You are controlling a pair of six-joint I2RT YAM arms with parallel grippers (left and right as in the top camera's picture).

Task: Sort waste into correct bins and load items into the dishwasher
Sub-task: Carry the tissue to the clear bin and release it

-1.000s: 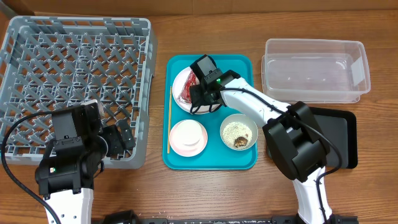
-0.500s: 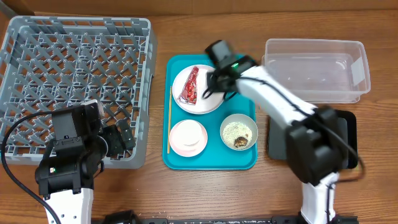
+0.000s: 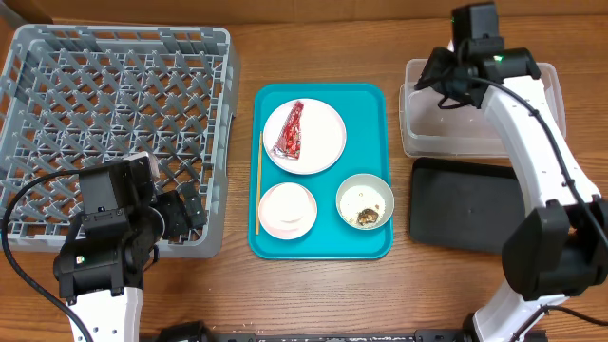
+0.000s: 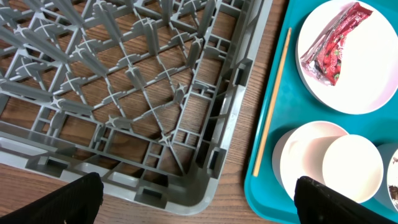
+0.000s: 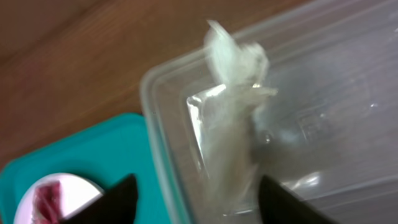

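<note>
The right gripper [image 5: 196, 190] hangs over the clear tub [image 5: 336, 93] with its fingers spread wide, grasping nothing. One white tissue [image 5: 235, 59] shows blurred just ahead of them, at the tub's corner. The one red wrapper [image 3: 290, 131] lies to this gripper's left and nearer the robot, on the one plate [image 3: 323, 142], its long axis running roughly front to back. The left gripper [image 4: 199, 196], also spread and empty, looks slightly nearer it. Two bowls [image 3: 365, 201] and one cup [image 4: 351, 168] sit on the teal tray [image 3: 323, 249].

From overhead we look straight down on the whole desk [image 3: 313, 294]. Our left wrist view sits close over rack [image 4: 211, 155] and tray [image 4: 292, 109]; our right, closer, over tub [image 5: 323, 137] and the same tray.
</note>
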